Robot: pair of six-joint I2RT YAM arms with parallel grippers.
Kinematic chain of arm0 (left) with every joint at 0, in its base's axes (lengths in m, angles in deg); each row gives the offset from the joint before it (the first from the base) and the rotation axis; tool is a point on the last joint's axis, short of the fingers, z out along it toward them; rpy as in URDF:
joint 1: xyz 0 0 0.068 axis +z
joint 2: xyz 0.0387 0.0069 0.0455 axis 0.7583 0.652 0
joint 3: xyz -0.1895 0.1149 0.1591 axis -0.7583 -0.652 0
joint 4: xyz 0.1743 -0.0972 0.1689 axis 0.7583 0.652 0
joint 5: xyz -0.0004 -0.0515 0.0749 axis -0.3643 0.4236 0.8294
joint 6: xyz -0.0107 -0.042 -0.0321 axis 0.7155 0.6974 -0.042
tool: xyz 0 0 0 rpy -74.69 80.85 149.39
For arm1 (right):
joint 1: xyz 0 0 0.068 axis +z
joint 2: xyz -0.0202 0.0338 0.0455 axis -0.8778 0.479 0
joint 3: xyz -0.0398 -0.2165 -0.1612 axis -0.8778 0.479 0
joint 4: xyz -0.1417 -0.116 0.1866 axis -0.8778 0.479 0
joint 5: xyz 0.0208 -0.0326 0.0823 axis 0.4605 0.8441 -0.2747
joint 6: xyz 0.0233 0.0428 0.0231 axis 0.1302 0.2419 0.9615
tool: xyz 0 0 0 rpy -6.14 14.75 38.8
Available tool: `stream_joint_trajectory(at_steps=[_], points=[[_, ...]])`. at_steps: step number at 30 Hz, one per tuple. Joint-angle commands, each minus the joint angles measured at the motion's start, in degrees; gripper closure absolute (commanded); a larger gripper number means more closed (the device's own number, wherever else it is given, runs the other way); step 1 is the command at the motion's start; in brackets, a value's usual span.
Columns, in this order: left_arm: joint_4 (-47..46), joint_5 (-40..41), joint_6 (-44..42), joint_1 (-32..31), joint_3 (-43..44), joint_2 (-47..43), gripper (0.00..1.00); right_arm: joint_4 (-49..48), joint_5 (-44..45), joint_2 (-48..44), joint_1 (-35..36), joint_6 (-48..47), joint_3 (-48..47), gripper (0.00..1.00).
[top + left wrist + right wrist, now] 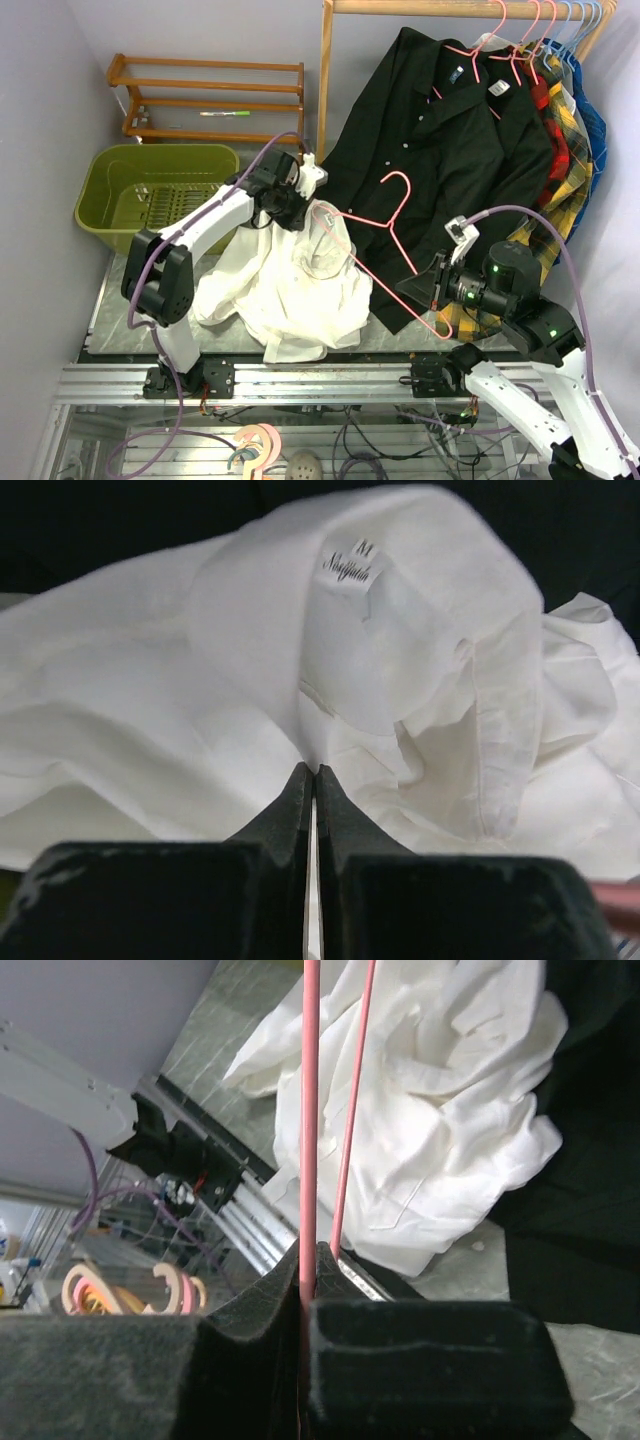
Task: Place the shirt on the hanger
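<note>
Top view, shirt: Your shirt (290, 285) lies in a heap on the surface (105, 320), on the left side, with its collar (325, 250) lifted.
Top view, left gripper: Your left gripper (303, 205) holds the collar up.
Top view, hanger: The hanger (358, 217) runs long from the right gripper (412, 285) up and left to the collar. Its far tip is just beside the left gripper. Its hook points toward the back.
Left wrist view: The left gripper (312, 780) is pinched tight on the thin cloth of the shirt (180, 680), below the neck label (350, 568).
Right wrist view: The right gripper (308, 1275) is squeezed tight on one wire of the hanger (310, 1110). The shirt (440, 1110) lies ahead, to the right of the wires.
Next move: I think the tip must slide into the neck hole, toward the left gripper. You cannot tell here if it is already inside.
</note>
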Motion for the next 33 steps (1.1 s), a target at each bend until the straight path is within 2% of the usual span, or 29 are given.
stream_joint_trajectory(at_steps=[1,6,15,27,33], points=[[2.47,-0.69,-2.54,0.57,4.37,-5.44,0.93,-0.04,-6.31,-0.57,0.03,0.82,1.63,1.00],[2.81,1.49,-3.43,1.14,5.34,-8.04,0.93,1.47,-3.74,0.99,0.00,-0.78,2.12,1.00],[6.95,0.50,-5.03,1.37,6.16,-9.03,0.93,-6.77,-2.94,1.62,-0.03,0.25,7.90,1.00],[10.41,-1.01,-6.05,1.37,5.13,-12.53,0.93,-31.64,-4.28,7.56,0.06,4.15,16.90,1.00],[12.25,-2.84,-5.88,0.60,6.09,-13.30,0.93,-52.59,-6.61,13.75,1.85,10.39,22.61,1.00]])
